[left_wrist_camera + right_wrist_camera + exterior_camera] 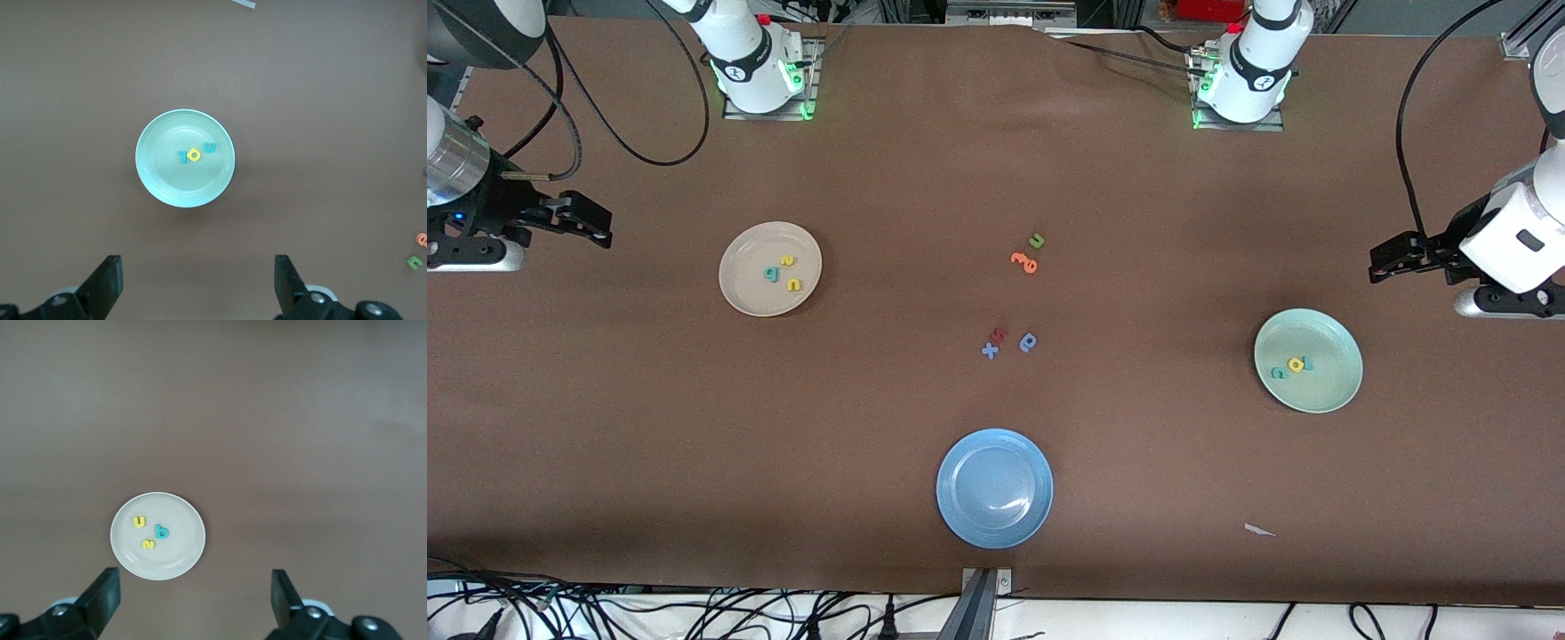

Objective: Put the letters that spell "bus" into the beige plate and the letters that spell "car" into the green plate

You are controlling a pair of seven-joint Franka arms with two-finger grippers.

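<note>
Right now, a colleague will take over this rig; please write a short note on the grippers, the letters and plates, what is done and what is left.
Left gripper: open, holds nothing, waits over bare table at the left arm's end.
Right gripper: open, holds nothing, is still moving.
Beige plate: holds the teal b, yellow u and yellow s.
Green plate: holds the teal c, yellow a and teal r.
Blue plate: no letters in it.
Done: both words look sorted.
Left: nothing visible; the spare letters in the table's middle are not needed.
</note>
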